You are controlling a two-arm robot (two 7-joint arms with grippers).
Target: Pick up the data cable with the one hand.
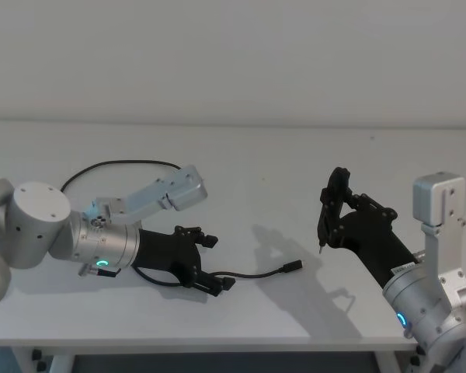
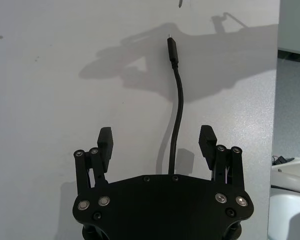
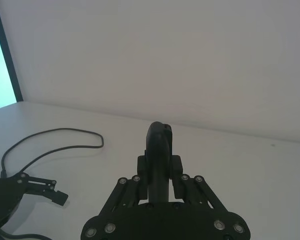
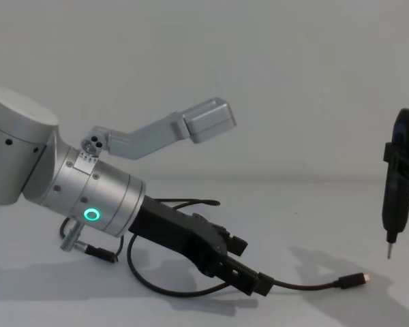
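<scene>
- L claw (image 1: 216, 263), head view: low over the white table (image 1: 279, 155), fingers spread wide, gripping nothing. Green ring (image 1: 102, 264) lit on its silver wrist.
- Same view: data cable (image 1: 256, 274) lies flat on the table and runs out past the fingertips. Its plug (image 1: 293, 267) sits a bit ahead of them, and the rest arcs away beyond the wrist.
- R claw (image 1: 332, 217) is well apart from the L claw, raised off the table and pressed together on a slim black tool (image 1: 323, 231) w/ thin metal tip pointing down.
- L wrist view: both finger pads (image 2: 106, 136) stand apart w/ the cable (image 2: 179, 95) running between them, nearer one pad and touching neither. It goes under the palm at one end, and the plug (image 2: 173, 50) lies straight ahead of the claw.
- R wrist view: R claw (image 3: 159, 165) fingers are closed against the tool (image 3: 159, 135). Farther off is the L claw (image 3: 57, 191), w/ the cable's loop (image 3: 65, 132) beyond it.
- Chest view: L claw (image 4: 249, 264) slopes down to the table, its lower fingertip right at the cable (image 4: 307, 285); can't tell if they touch. Plug (image 4: 354, 279) is ahead of the tips, and the tool (image 4: 399, 177) hangs upright a little ahead of it.
</scene>
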